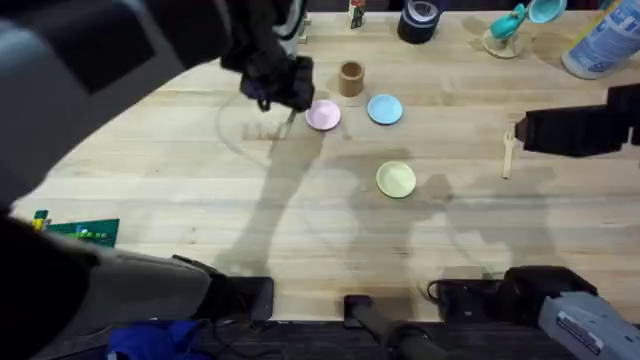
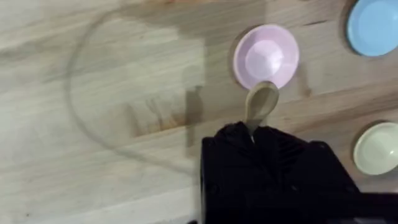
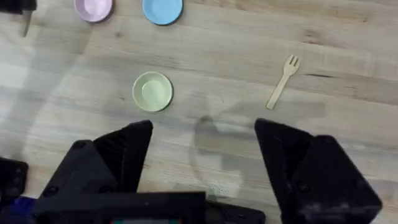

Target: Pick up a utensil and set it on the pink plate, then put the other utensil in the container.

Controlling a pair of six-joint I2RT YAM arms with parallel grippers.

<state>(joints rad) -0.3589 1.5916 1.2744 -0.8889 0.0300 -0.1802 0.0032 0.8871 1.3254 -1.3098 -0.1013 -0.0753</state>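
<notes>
My left gripper (image 1: 283, 98) hangs just left of the pink plate (image 1: 322, 115) and is shut on the wooden utensil (image 2: 261, 103). In the left wrist view its rounded spoon end juts from my fingers and reaches the near rim of the pink plate (image 2: 266, 56). The brown container (image 1: 351, 78) stands upright just behind the plates. The other utensil, a wooden fork (image 1: 508, 156), lies flat on the table at the right. My right gripper (image 1: 532, 131) hovers beside it. In the right wrist view that gripper (image 3: 205, 146) is open and empty, with the fork (image 3: 283, 81) ahead of it.
A light blue plate (image 1: 385, 109) sits right of the pink one and a pale yellow plate (image 1: 396, 179) lies nearer the front. A black tape roll (image 1: 418, 20), a teal item (image 1: 515, 22) and a bottle (image 1: 600, 40) line the far edge. A green board (image 1: 85, 232) lies front left.
</notes>
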